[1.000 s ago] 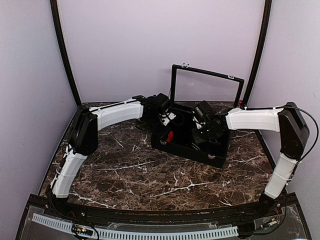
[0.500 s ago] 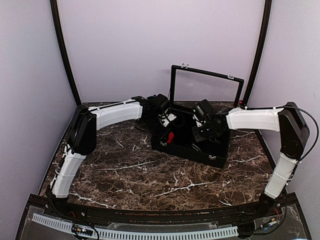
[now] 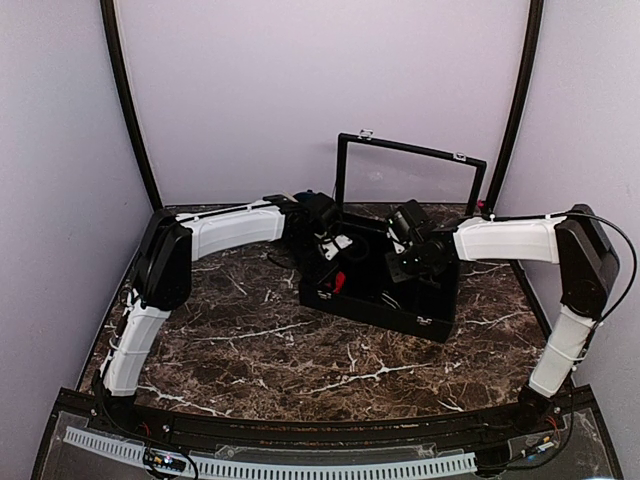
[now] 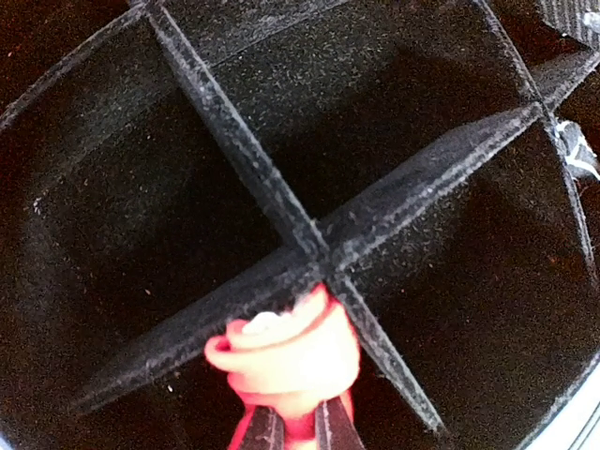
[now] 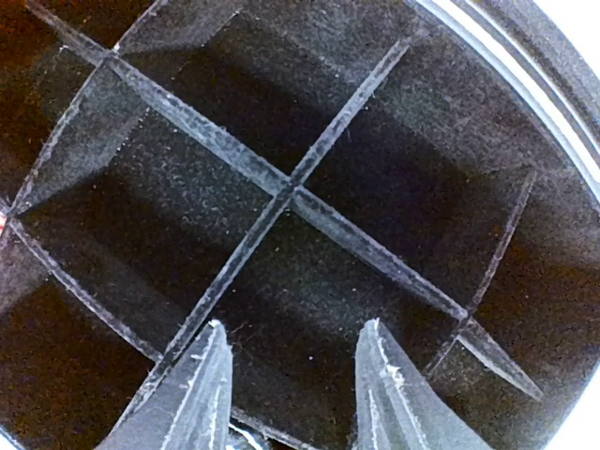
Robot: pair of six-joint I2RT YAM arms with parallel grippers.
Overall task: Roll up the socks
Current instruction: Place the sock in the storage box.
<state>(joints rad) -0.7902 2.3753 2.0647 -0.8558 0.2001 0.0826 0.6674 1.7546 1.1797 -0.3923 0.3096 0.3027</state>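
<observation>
Working from the left, I have my left gripper (image 4: 295, 429) pinched on the rolled red sock (image 4: 286, 352), down inside the black box (image 3: 370, 313). On the left wrist camera the roll hangs right against the crossing of the felt dividers (image 4: 239, 141), touching the point where they meet rather than sitting in one cell. I judge the step to be setting the roll into a compartment. So I should shift it off the crossing toward the middle of the near cell and lower it until it rests on the floor. Only then should I let the fingers part, or the roll may catch a divider edge and unwind. Further right, my right gripper (image 5: 286, 394) is partly open over another cell, with nothing between its fingers. The black sock I cannot find in any view; against the dark lining it may be hidden. I would hold the right arm clear of the left inside the box.
</observation>
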